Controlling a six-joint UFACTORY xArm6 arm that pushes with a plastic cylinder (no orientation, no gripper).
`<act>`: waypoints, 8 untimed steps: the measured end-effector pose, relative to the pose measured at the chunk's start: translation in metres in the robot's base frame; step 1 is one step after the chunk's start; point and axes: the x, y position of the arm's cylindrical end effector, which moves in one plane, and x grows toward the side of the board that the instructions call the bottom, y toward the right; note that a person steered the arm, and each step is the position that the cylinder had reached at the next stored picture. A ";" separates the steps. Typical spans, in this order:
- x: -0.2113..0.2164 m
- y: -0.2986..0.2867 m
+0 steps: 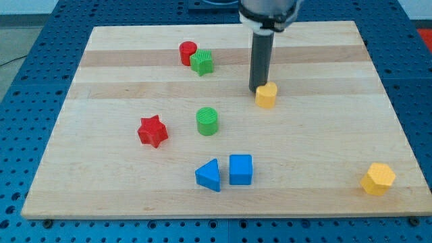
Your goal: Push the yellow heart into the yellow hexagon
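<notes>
- Since my tip (257, 91) touches the small yellow heart block's (266, 96) upper-left side, mid-counter (324, 40) toward the top edge, no fingers exist to judge.
- Push steadily toward the yellow hexagon block (378, 179) at the bottom-right corner, correcting drift.

This looks like a robotics lab or test bench. A pale wooden board (223, 121) of glued strips lies flat on a blue metal table (418, 81) drilled with a regular grid of holes, the kind of perforated mounting plate used to bolt down equipment. The blue plate shows on the left, right and near sides of the board. At the far edge a dark cable (27, 50) runs across the plate on the left. A dark machine arm (268, 13) reaches down from the far side, carrying a straight rod over the board.
</notes>
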 end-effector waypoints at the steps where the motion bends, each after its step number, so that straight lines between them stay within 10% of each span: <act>1: 0.030 0.014; 8: 0.145 0.122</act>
